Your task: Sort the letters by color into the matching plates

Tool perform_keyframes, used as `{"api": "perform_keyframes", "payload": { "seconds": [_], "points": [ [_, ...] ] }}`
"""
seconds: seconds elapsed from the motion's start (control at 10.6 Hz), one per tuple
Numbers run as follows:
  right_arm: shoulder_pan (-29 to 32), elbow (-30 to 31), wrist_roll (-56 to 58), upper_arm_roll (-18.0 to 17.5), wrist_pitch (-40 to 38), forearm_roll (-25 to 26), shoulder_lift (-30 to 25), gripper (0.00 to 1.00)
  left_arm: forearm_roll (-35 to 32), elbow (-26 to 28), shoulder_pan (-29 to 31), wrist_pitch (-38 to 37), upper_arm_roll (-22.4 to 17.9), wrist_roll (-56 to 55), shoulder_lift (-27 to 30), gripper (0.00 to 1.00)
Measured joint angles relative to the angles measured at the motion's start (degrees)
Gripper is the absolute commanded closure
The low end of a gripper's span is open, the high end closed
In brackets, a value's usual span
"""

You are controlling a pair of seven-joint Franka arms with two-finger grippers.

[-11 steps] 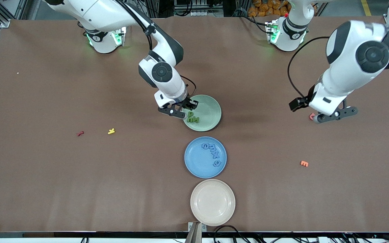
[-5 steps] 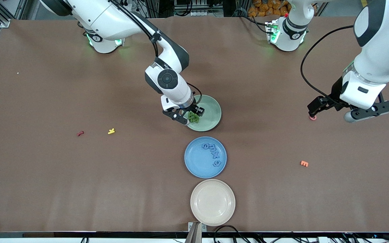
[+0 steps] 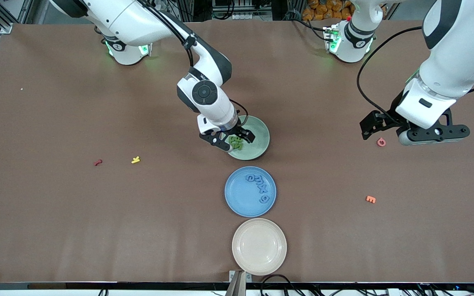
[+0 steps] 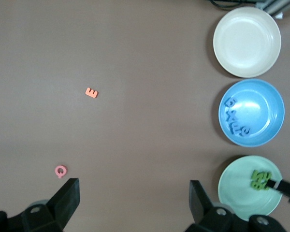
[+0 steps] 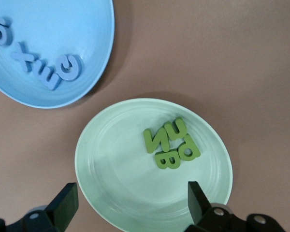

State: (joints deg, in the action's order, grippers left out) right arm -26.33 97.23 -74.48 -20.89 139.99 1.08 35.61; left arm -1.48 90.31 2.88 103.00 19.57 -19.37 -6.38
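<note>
The right pincer (image 3: 233, 140) hangs well above the green plate (image 3: 257, 131), jaws apart and empty, directly above the four green letters (image 5: 170, 145) clustered in that plate. The four blue letters (image 3: 258, 187) lie in the blue plate (image 3: 237, 197), next nearer the front camera. The left pincer (image 3: 410, 133) waits, jaws apart and empty, near a pink piece (image 3: 381, 142) on the table (image 3: 56, 205).
</note>
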Motion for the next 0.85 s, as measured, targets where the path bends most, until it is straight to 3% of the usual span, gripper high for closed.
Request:
{"api": "perform_keyframes", "payload": {
  "seconds": [0.28,0.85],
  "points": [
    [1.3,1.0,1.2,0.4,-0.7,0.1,-3.2,0.00,1.8,-0.3,0.9,-0.5,-0.1,6.3,-0.1,0.00],
    [4.2,2.5,3.5,0.4,-7.6,0.2,-11.5,0.00,3.0,-0.9,0.2,-0.5,0.3,5.7,0.0,0.00]
  ]
}}
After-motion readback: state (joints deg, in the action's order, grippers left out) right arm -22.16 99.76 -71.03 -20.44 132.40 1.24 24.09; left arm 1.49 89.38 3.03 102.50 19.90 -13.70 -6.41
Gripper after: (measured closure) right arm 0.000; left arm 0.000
